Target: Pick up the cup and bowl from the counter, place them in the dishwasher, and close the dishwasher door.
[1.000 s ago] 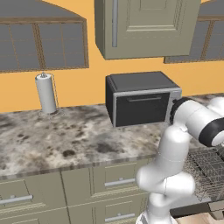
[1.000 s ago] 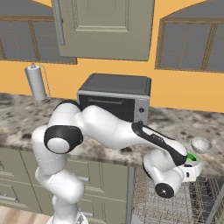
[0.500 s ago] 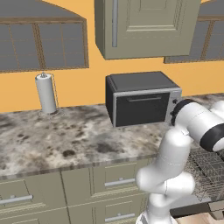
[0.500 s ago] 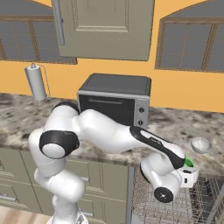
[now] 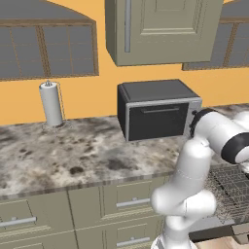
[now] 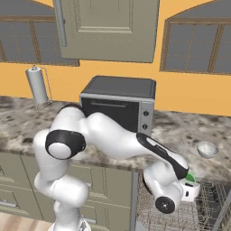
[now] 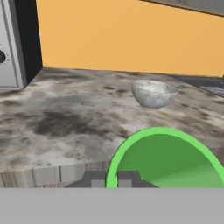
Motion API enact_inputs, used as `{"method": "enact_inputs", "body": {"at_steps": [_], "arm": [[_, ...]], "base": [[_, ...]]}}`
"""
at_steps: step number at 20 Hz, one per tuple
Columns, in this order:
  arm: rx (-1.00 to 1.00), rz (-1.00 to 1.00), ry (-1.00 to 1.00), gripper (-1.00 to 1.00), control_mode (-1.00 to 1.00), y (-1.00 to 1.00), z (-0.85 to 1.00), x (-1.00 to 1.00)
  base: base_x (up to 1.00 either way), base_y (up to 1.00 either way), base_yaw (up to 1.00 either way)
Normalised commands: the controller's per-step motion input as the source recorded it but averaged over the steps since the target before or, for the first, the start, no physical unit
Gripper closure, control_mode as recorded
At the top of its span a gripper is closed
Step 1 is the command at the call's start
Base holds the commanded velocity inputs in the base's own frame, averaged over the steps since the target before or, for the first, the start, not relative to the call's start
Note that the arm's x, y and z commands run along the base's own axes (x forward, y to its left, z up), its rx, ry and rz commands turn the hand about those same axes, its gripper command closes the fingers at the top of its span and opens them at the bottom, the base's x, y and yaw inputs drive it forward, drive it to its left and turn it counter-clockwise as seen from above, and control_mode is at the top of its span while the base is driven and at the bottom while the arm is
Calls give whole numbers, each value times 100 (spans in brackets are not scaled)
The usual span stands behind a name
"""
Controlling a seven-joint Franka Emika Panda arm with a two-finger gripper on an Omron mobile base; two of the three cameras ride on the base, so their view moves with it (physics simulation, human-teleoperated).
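Now the gripper [image 7: 112,179] is clamped shut on the green cup's [image 7: 168,158] rim, and it has dropped lower over the open dishwasher [image 6: 198,212] rack. Farther back, the bowl [image 6: 207,150] stays on the counter [image 5: 73,155], right of the toaster oven [image 6: 119,106].

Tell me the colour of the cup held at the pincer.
Bright green cup, open rim toward the camera; clearest in the hand view.
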Motion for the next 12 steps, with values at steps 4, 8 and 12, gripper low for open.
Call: {"method": "enact_inputs", "body": {"at_steps": [4,8,12], "arm": [[0,0,1,100,-100,9,-82,0],[0,1,1,100,-100,2,-81,0],[0,4,0,100,-100,1,-84,0]], "base": [[0,0,0],[0,0,0],[0,0,0]]}}
